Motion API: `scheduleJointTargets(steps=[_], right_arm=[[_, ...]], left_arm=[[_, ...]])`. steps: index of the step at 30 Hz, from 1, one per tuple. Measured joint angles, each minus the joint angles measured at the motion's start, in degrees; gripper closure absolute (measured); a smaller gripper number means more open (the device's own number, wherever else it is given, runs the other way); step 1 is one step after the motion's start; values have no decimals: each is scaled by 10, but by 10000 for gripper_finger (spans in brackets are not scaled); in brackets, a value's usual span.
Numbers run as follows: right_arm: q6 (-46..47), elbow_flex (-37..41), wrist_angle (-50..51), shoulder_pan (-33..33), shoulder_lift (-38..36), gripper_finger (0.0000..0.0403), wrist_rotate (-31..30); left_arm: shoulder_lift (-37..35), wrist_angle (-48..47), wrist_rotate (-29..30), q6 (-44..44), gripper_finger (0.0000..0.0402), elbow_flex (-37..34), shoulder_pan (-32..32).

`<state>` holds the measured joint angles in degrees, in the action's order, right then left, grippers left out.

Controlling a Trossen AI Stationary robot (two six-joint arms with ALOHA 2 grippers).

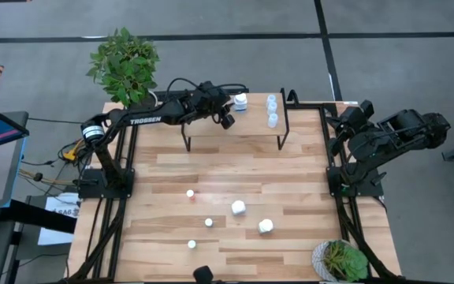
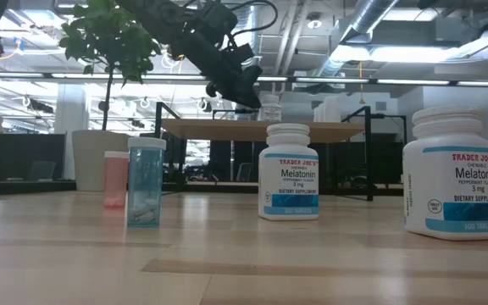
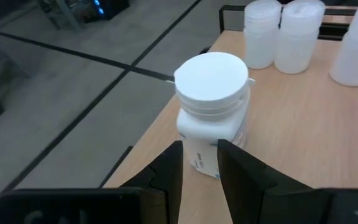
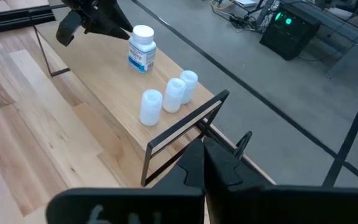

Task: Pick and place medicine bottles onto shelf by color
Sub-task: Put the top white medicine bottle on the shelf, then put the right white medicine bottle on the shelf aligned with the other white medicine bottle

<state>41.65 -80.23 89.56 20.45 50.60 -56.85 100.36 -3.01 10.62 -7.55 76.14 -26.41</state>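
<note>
A white, white-capped medicine bottle point(image 3: 213, 106) point(image 1: 241, 101) stands upright on the shelf point(image 1: 235, 130) near the middle of its far edge. My left gripper point(image 3: 201, 163) point(image 1: 227, 120) is level with it, open by a narrow gap, its fingertips close to the bottle's lower wall. Three pale blue bottles point(image 4: 174, 94) point(image 1: 273, 110) stand together toward the shelf's right end. Two chunky white bottles point(image 1: 239, 207) point(image 1: 266, 226) and small ones point(image 1: 208, 222) stand on the table. My right gripper point(image 4: 204, 163) is shut with nothing in it, held high at the table's right edge. My left gripper comes at the white bottle slanting down from the table's left, and its gap is narrower than the bottle. Its fingertips point(image 3: 173, 158) stand right at the bottle's labelled wall point(image 3: 199, 163). I cannot tell whether they touch it. The bottle stands on its base on the shelf.
A potted plant point(image 1: 124, 67) stands at the table's far left corner, and a smaller one point(image 1: 341, 260) at the near right. In the low view a pink vial point(image 2: 115, 180) and a blue-capped vial point(image 2: 146, 193) stand near the front. Bare wood lies between shelf and loose bottles.
</note>
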Motion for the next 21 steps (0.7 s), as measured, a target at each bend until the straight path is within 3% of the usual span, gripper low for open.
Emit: scheduleJointTargets(steps=[9,18,21], right_arm=[[16,0,-1,1,0,390,27],[15,0,-19,1,0,389,108],[-26,2,-62,2,15,378,120]], left_arm=[[-40,-37,21,25,313,-1,15],[-166,-209,14,60,313,-1,92],[-197,-254,14,63,313,-1,125]])
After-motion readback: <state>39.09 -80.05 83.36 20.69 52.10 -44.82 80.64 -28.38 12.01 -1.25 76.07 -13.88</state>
